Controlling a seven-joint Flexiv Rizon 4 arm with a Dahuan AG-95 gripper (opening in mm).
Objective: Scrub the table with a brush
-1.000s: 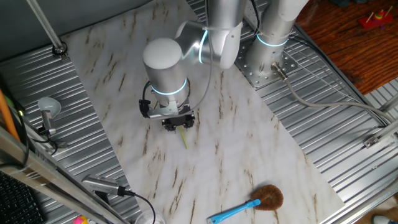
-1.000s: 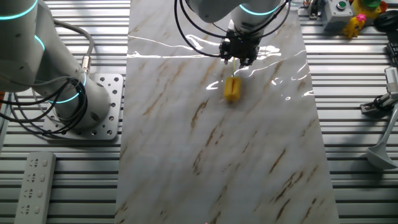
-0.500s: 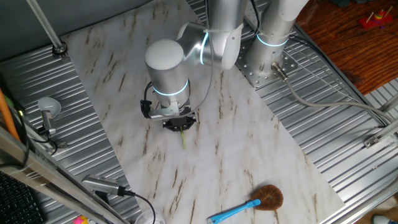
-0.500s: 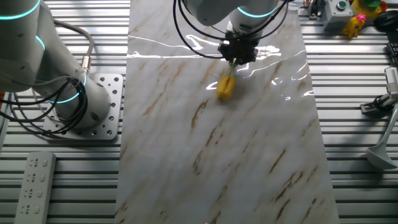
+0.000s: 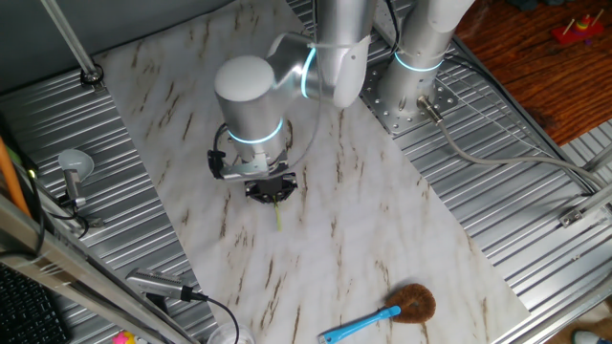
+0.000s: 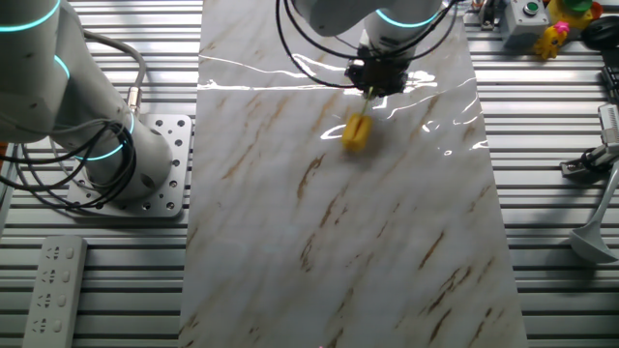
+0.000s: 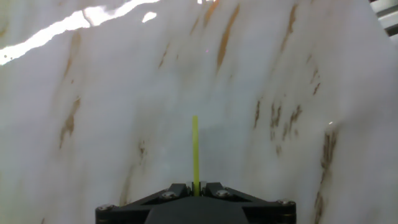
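**Brush pick-up in progress**

Marble surface (image 6: 290, 242), ribbed metal around it. Jaws of the gripper (image 5: 269, 190) clenched on the brush (image 6: 358, 128) handle; yellow head on the surface has shifted only slightly within the last second. Pick-up continues.

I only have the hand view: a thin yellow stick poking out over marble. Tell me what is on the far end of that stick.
Observer: The other fixed view shows a short yellow bristle head there. It is the brush, held by its handle in the hand and tilted, with the head seemingly resting on the table.
Operator: Report anything else lying on that sheet.
Observer: One fixed view shows a blue-handled brush with round brown bristles lying near the sheet's edge, well apart from the hand.
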